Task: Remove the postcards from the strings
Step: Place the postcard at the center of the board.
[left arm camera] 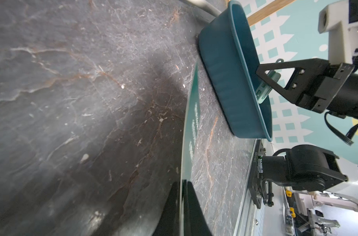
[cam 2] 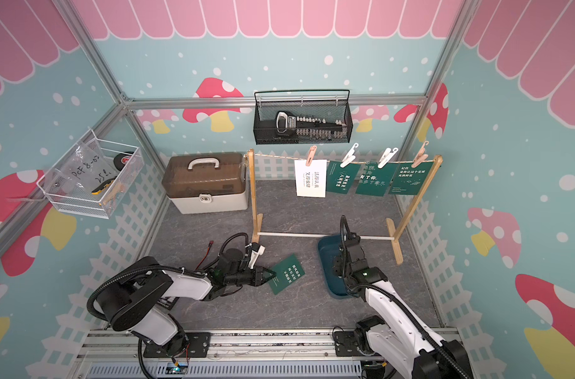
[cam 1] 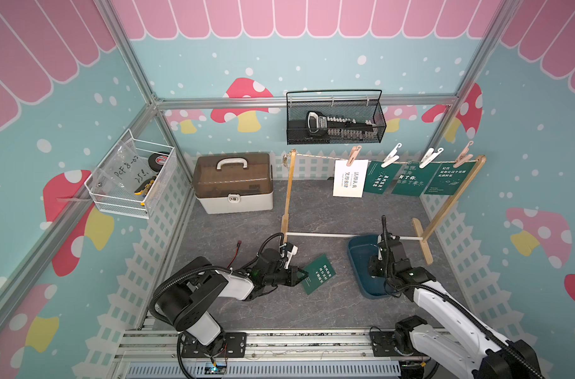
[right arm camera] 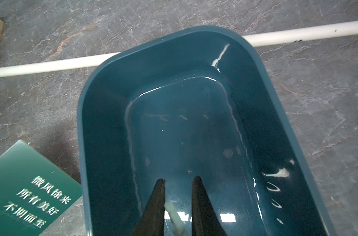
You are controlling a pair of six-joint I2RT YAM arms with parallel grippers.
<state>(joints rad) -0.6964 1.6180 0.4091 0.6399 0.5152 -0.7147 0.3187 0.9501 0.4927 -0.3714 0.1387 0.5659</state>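
Left hand [cam 1: 303,274]: narrow on the near edge of a dark green rectangular postcard with white text [cam 1: 319,274]. The card lies low on the grey marbled worktop [cam 1: 329,213], long axis running away from the hand toward the dark teal plastic tub [right arm camera: 104,126].

Right hand [right arm camera: 178,179]: over that tub, closed on a pale green clothespin [right arm camera: 175,216].

One white postcard [cam 1: 349,178] and three dark green postcards [cam 1: 407,180] hang long axis downward from the thin beige twisted cord [cam 1: 319,157]. They are bunched toward its right post, beyond the tub.

Judgement: the right arm is nearer that row.
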